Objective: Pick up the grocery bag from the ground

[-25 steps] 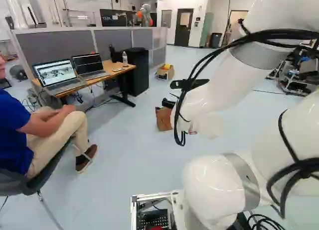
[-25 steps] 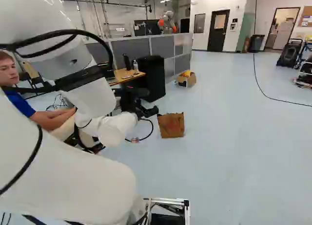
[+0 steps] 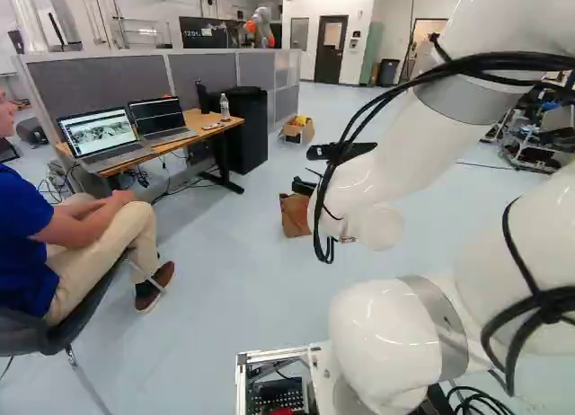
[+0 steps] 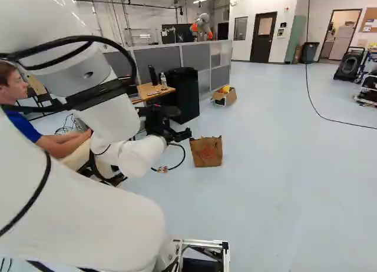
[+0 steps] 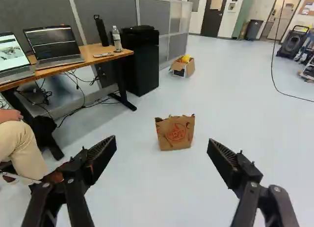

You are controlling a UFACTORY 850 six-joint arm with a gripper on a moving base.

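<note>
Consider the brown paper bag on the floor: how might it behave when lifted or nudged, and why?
The paper bag would probably crumple where pinched, since its walls look thin and its top edge is uneven. Standing upright unaided, it seems stiff enough to hold its shape, though a push near the top might tip it.

From my station I saw the pale floor (image 5: 235,114) carrying the brown paper grocery bag (image 5: 175,133), which stood upright. Farther off, I saw an open cardboard box (image 5: 189,67) near a black cabinet (image 5: 140,65), and a long black cable (image 5: 273,65) snaking over the floor. The wood-topped desk (image 5: 89,50) also stood there, bearing two laptops (image 5: 54,47), a phone (image 5: 102,55) and a water bottle (image 5: 117,39).
</note>
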